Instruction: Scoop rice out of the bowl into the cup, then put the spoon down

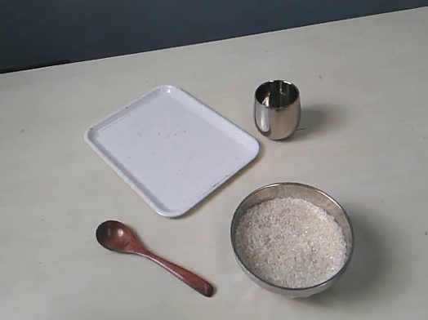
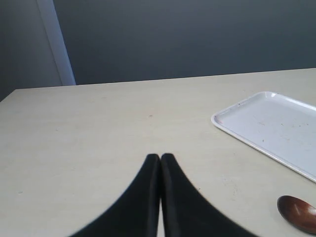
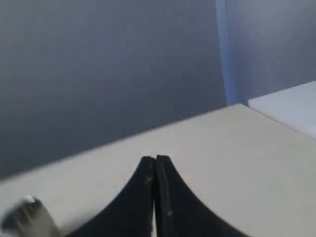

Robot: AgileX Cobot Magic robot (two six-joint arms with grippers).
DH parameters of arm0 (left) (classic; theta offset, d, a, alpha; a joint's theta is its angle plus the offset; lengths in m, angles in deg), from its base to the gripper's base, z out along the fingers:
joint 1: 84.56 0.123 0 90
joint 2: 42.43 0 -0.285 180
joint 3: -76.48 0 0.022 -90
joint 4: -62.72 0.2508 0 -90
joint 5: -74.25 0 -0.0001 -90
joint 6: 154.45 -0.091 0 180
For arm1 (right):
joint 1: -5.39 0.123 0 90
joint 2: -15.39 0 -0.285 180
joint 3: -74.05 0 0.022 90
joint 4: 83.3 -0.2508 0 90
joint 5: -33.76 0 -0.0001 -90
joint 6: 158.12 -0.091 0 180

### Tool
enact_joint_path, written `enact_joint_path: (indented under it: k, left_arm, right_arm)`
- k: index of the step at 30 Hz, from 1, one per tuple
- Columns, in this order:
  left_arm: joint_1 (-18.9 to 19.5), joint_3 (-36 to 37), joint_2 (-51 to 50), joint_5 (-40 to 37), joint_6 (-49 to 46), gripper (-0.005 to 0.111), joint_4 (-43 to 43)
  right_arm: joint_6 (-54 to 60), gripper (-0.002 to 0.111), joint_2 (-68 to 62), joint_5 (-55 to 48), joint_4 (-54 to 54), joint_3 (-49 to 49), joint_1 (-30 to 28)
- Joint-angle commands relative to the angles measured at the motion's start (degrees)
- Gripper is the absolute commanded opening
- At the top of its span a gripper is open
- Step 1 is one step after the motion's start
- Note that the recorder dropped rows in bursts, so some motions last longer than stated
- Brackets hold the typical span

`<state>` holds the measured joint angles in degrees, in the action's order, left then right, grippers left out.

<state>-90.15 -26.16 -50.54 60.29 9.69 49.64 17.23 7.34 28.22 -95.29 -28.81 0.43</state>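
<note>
White rice (image 1: 290,241) fills the wide steel bowl (image 1: 241,220) at the front right of the table. Behind it stands the small steel cup (image 1: 276,109), upright. The reddish-brown wooden spoon (image 1: 152,258) lies flat to the left of the bowl, scoop up and away; its scoop (image 2: 297,213) also shows in the left wrist view. Neither arm appears in the exterior view. My left gripper (image 2: 160,157) is shut with nothing between its fingers, above bare table. My right gripper (image 3: 155,159) is shut and holds nothing; a blurred steel rim (image 3: 27,216) shows beside it.
A white rectangular tray (image 1: 170,147) lies at the middle of the table, between spoon and cup; its corner (image 2: 269,123) shows in the left wrist view. A grey wall stands behind the far table edge.
</note>
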Motion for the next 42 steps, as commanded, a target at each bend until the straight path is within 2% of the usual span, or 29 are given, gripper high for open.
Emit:
enact_joint_path:
  k: [1, 2, 5, 8, 10, 13, 19, 21, 25, 29, 32, 33, 35, 39, 42]
  left_arm:
    - [0.28, -0.14, 0.32, 0.60, 0.29, 0.001, 0.07]
    - [0.28, -0.14, 0.32, 0.60, 0.29, 0.001, 0.07]
    - [0.28, -0.14, 0.32, 0.60, 0.29, 0.001, 0.07]
    - [0.28, -0.14, 0.32, 0.60, 0.29, 0.001, 0.07]
    - [0.28, -0.14, 0.32, 0.60, 0.29, 0.001, 0.07]
    - [0.28, -0.14, 0.32, 0.60, 0.29, 0.001, 0.07]
    - [0.28, -0.14, 0.32, 0.60, 0.29, 0.001, 0.07]
    - [0.28, -0.14, 0.32, 0.60, 0.29, 0.001, 0.07]
    - [0.38, -0.14, 0.32, 0.60, 0.29, 0.001, 0.07]
    - [0.38, -0.14, 0.32, 0.60, 0.29, 0.001, 0.07]
    - [0.38, -0.14, 0.32, 0.60, 0.29, 0.001, 0.07]
    - [0.38, -0.14, 0.32, 0.60, 0.29, 0.001, 0.07]
    - [0.38, -0.14, 0.32, 0.60, 0.29, 0.001, 0.07]
    - [0.38, -0.14, 0.32, 0.60, 0.29, 0.001, 0.07]
    - [0.38, -0.14, 0.32, 0.60, 0.29, 0.001, 0.07]
  right_arm:
    - [-2.49, 0.000, 0.27, 6.81, -32.84, 0.07, -0.28]
    - [-2.49, 0.000, 0.27, 5.92, -35.70, 0.07, -0.28]
    - [-1.29, -0.001, 0.27, 2.87, -34.10, -2.68, -0.28]
    - [11.27, -0.001, -1.07, -2.28, -31.44, -14.46, -0.28]
    - [25.66, -0.001, -9.36, -9.16, -31.68, -24.85, -0.28]
    - [36.29, -0.001, -23.47, -19.24, -34.30, -36.91, -0.28]
    - [53.62, -0.001, -53.54, -49.48, -45.75, -61.67, 0.56]
    - [54.08, -0.001, -62.64, -53.82, -45.54, -67.57, 3.60]
    - [51.76, -0.001, -75.15, -50.39, -39.73, -73.67, 13.43]
    - [36.39, -0.001, -85.44, -43.69, -18.43, -77.89, 27.83]
    - [22.03, -0.001, -92.65, -45.03, -0.60, -81.01, 37.29]
    - [18.41, -0.001, -95.08, -45.91, 2.38, -81.69, 39.41]
    - [16.05, -0.001, -99.56, -47.67, 5.77, -83.13, 43.82]
    - [16.77, 0.000, -106.25, -49.84, 5.25, -85.40, 49.29]
    - [17.04, 0.013, -110.11, -50.74, 4.98, -86.46, 51.62]
